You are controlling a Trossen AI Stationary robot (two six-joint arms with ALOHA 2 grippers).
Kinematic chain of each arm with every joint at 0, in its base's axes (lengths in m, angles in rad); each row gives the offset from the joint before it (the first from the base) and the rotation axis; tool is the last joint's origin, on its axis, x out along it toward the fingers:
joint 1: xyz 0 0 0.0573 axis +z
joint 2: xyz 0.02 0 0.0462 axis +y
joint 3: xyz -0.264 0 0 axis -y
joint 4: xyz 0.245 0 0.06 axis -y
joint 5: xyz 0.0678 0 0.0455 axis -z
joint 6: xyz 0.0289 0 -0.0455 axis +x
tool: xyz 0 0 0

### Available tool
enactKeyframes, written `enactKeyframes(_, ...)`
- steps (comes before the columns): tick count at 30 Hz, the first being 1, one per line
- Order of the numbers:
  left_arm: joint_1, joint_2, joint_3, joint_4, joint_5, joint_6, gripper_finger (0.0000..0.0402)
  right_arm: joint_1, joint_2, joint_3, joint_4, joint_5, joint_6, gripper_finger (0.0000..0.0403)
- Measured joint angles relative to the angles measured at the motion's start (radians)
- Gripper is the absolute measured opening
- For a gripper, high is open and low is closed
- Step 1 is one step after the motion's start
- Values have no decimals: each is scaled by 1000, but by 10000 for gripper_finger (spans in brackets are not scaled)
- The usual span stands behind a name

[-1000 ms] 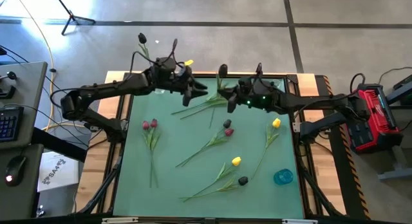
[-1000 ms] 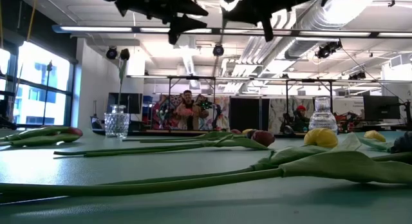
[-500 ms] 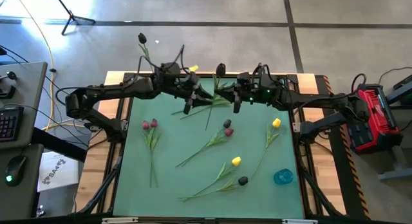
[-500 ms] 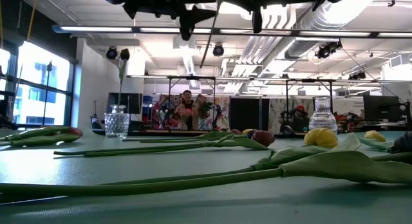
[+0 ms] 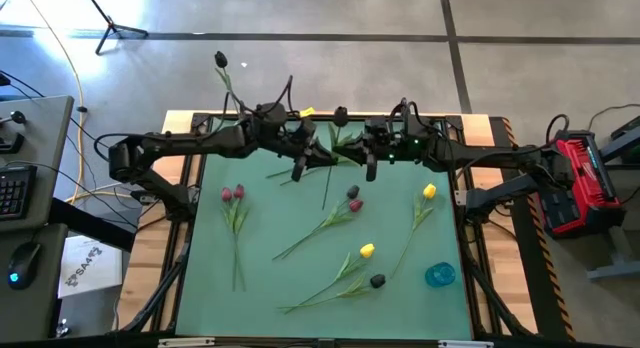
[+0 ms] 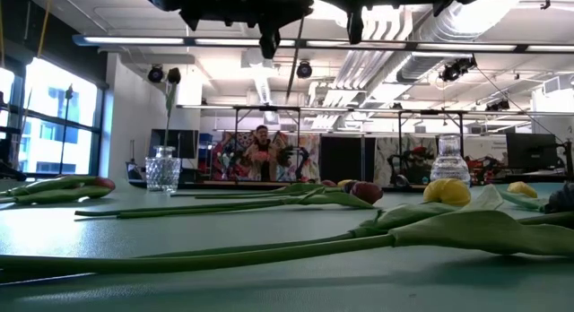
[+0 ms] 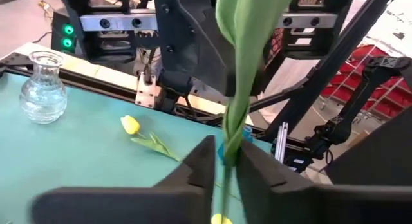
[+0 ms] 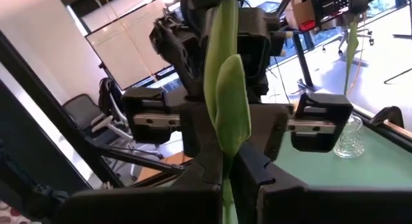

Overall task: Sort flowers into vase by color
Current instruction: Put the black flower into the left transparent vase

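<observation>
no readable text, labels, brands or numbers in these views except the letters "SA" on the white item on the floor at left

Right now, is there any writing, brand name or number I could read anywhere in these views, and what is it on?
Only the letters "SA" can be read with certainty.
The white sheet on the floor beside the table carries dark print with "SA" in it.
The red box on the other side shows no legible label.

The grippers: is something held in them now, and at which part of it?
Both the left gripper and the right gripper are closed on one flower's green stem, lifted above the table.
</observation>
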Motion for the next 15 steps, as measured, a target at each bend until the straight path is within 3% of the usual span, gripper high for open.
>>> enactKeyframes(4, 10, 0, 0, 0, -1, 10, 9, -6, 0, 0, -7, -7, -2, 11)
enactKeyframes(7, 34, -10, 0, -35, -67, 12, 4, -17, -8, 0, -42, 19, -15, 39)
enactKeyframes(15, 172, -156, -28, -249, -494, 154, 1, -43, -133, 0, -417, 294, 48, 121)
